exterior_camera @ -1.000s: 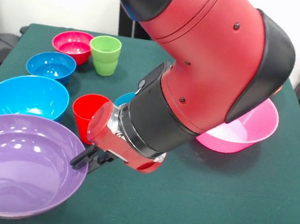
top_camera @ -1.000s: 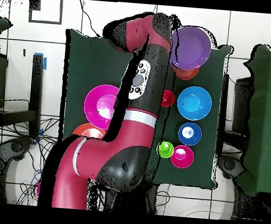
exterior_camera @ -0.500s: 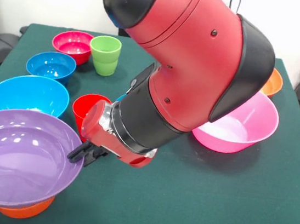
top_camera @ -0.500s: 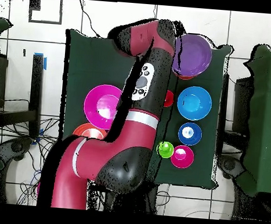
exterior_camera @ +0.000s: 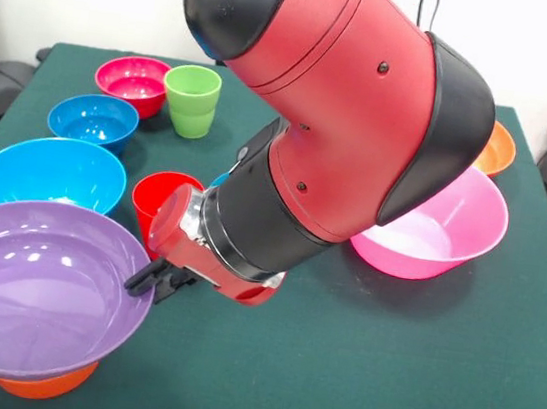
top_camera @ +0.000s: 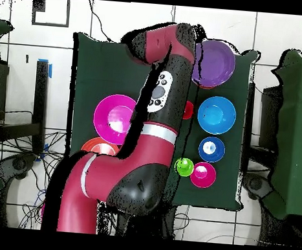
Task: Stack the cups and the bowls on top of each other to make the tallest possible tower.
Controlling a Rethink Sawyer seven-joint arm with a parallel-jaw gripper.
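My gripper [exterior_camera: 155, 280] is shut on the right rim of the purple bowl [exterior_camera: 33, 304], holding it tilted just above an orange bowl [exterior_camera: 46, 384] at the table's near left corner. The red cup [exterior_camera: 155, 204] stands right behind the gripper, and the green cup [exterior_camera: 190, 100] farther back. A large light blue bowl [exterior_camera: 48, 173], a smaller blue bowl [exterior_camera: 93, 118] and a magenta bowl [exterior_camera: 131, 80] line the left side. The hot-pink bowl [exterior_camera: 441, 232] sits to the right with another orange bowl [exterior_camera: 498, 148] behind it. In the overhead view the arm hides the gripper beside the purple bowl [top_camera: 216, 60].
The bulky red arm [exterior_camera: 343, 133] covers the table's middle and hides most of a small blue bowl [exterior_camera: 225, 176] behind the red cup. The green cloth ends close under the purple bowl at the near left edge.
The purple bowl has come down over the orange bowl, which now shows beneath it. The arm shifted slightly left with the bowl. Over the last half second almost nothing moved.
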